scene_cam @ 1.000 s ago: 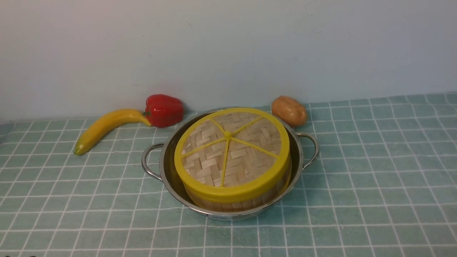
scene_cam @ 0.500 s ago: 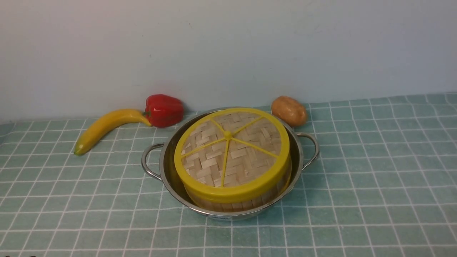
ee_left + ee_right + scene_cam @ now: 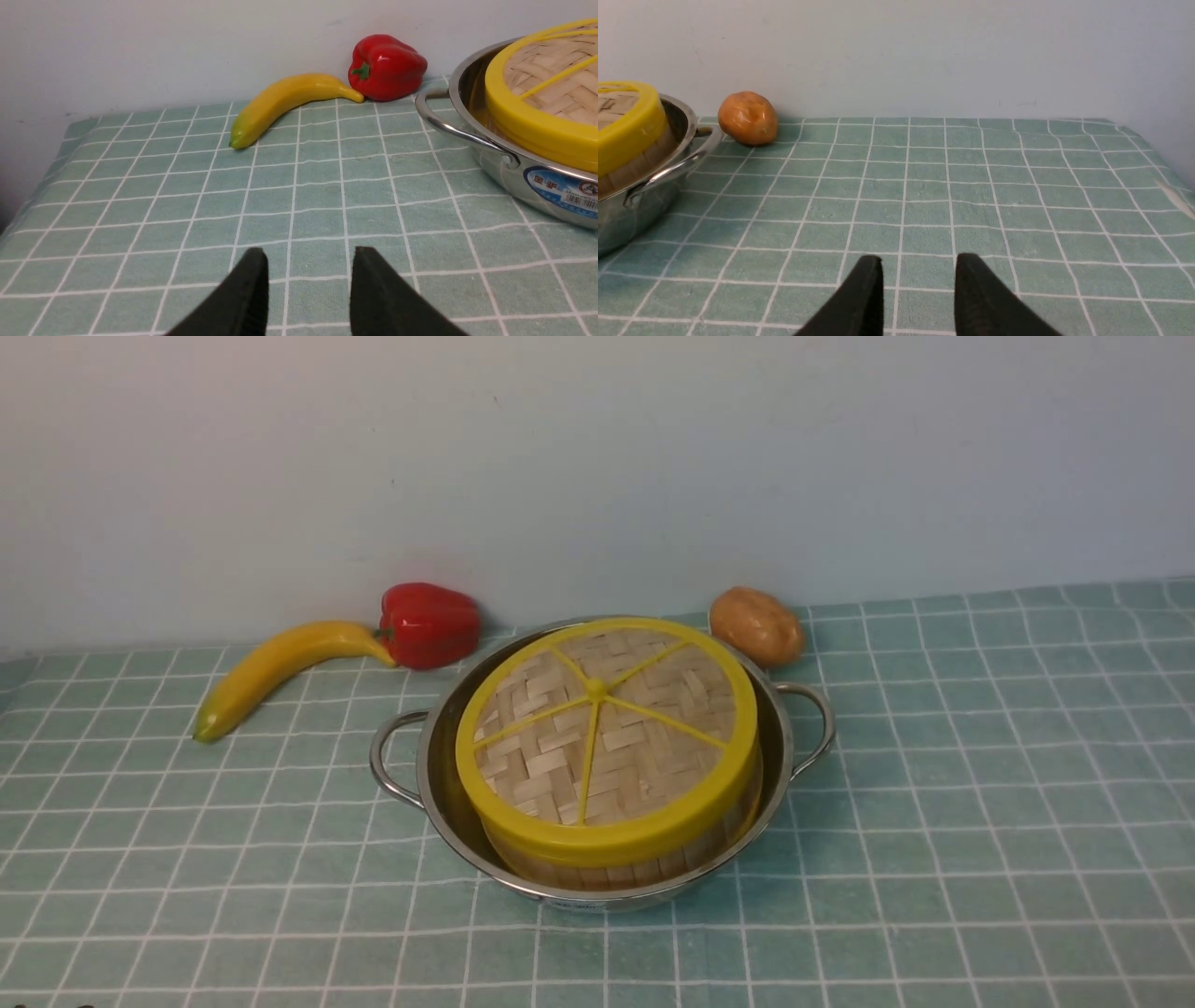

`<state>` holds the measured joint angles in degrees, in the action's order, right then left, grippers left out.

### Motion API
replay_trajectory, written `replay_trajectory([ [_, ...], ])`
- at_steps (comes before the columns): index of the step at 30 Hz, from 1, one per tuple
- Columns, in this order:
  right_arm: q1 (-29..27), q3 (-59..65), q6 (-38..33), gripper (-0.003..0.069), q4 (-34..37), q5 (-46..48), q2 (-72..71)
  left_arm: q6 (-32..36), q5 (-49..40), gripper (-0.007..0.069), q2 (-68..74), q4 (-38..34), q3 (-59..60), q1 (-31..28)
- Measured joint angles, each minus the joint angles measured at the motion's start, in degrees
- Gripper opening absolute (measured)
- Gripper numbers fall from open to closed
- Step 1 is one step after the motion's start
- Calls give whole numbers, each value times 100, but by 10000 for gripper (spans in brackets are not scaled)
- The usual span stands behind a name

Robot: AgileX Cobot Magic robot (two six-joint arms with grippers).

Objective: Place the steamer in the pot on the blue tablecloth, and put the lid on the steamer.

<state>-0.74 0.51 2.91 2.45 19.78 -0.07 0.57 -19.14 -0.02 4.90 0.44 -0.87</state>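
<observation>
The steamer sits in the pot on the blue tablecloth, with the lid on top. The left tool hangs over bare cloth, well apart from the pot, its jaws parted and empty. The right tool hangs on the pot's other side, also parted and empty.

Lidded steamer inside steel pot, woven lid, blue tablecloth
</observation>
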Motion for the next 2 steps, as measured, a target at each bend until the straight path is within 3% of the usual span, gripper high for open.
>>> replay_trajectory([
  [2,0,0,0,242,0,0,0,0,0,243,0,0,0,0],
])
